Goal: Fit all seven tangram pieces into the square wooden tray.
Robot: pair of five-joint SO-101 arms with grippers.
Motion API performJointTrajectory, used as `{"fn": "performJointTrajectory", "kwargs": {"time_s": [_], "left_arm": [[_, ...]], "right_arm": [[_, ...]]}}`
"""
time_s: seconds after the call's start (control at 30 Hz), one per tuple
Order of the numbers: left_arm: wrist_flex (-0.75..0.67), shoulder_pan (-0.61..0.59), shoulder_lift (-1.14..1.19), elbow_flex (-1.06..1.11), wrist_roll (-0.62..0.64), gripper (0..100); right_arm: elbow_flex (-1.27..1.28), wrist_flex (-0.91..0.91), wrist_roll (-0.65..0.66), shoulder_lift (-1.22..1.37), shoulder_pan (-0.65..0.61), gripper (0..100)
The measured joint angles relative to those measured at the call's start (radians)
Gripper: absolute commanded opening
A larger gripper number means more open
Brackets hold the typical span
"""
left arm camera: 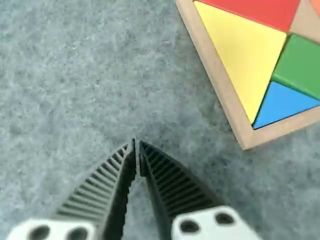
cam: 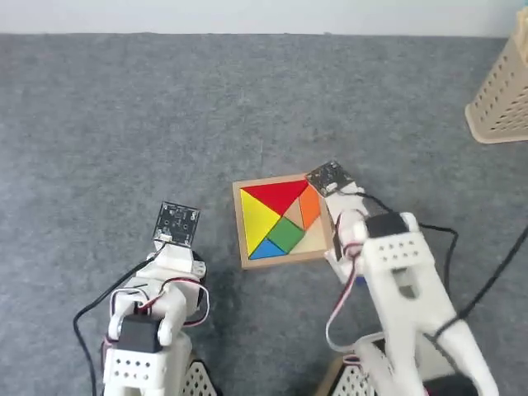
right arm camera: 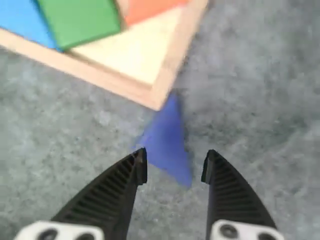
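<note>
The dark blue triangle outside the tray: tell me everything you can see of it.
The dark blue triangle is a flat, solid-coloured piece lying on the grey felt-like surface just off a corner of the wooden tray. One tip points at that corner; blur hides whether they touch. The right gripper is open above it, a finger on either side of its wider end, not gripping it.

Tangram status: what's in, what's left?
Done: red, yellow, green, blue and orange pieces sit in the tray. In hand: right gripper open around the dark blue triangle on the carpet by the tray's corner, not gripped yet. Left: seat it in the small gap between red, orange and green, then fill the bare corner.
</note>
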Motion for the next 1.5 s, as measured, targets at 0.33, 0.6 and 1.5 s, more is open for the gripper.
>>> {"fn": "performJointTrajectory", "kwargs": {"time_s": [0.33,0.6,1.5], "left_arm": [[0.000,0.000,0.000,0.000,0.000,1],[0.000,0.000,0.000,0.000,0.000,1],[0.000,-0.002,0.000,0.000,0.000,1]], "right_arm": [[0.078,-0.044,0.014,0.028,-0.084,19.5],[0.052,-0.133,0.014,0.224,-0.020,19.5],[-0.471,0.212,-0.112,0.377,0.198,0.7]]}}
